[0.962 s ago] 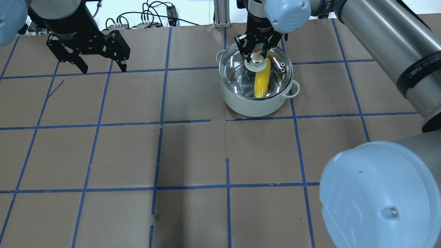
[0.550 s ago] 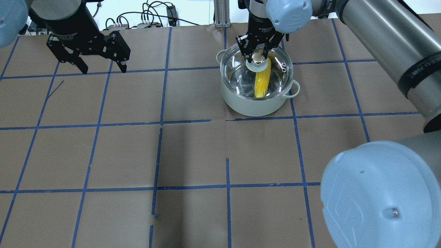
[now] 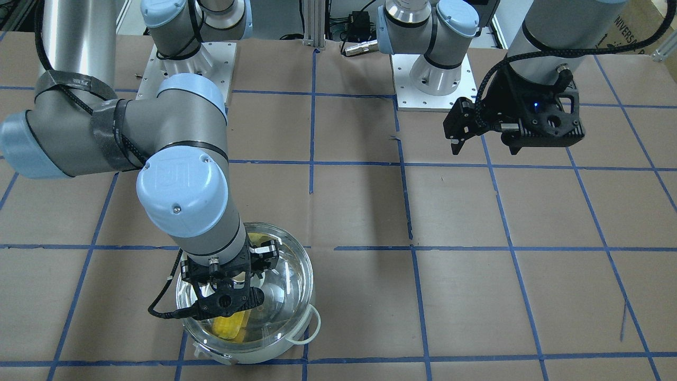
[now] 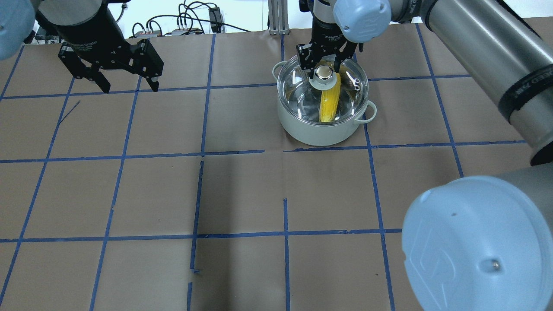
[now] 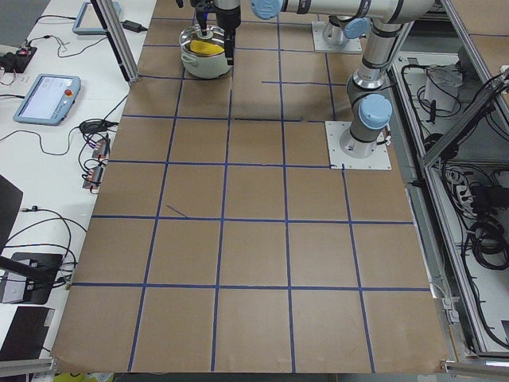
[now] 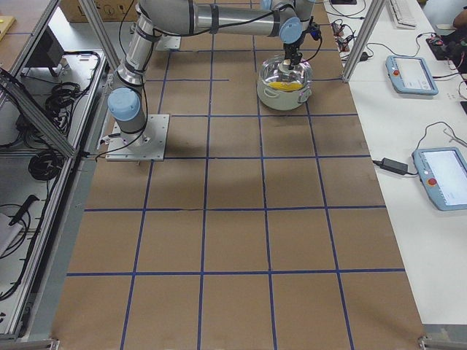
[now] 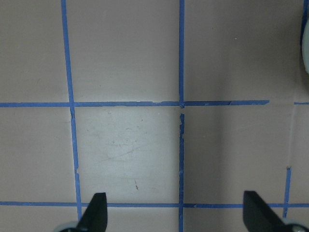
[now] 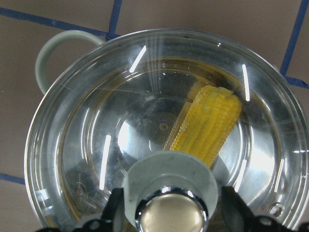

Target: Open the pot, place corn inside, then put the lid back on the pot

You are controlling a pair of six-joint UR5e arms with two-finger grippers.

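Brown paper gridded with blue tape covers the table [image 4: 242, 190]. I see one pot [image 4: 322, 131], one corn [image 4: 329, 101] lying inside it, and one lid [image 4: 298, 93] seated on the rim. My right gripper [image 4: 325, 65] straddles the knob [image 4: 322, 74], fingers apparently parted beside it. If a finger snags the knob on withdrawal, I risk dragging the lid askew. My left gripper [image 4: 125, 82] hangs spread, empty, well apart.

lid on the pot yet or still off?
On. The lid covers the pot rim to rim, the corn showing through the glass. The right gripper has its jaws beside the knob; contact unclear.
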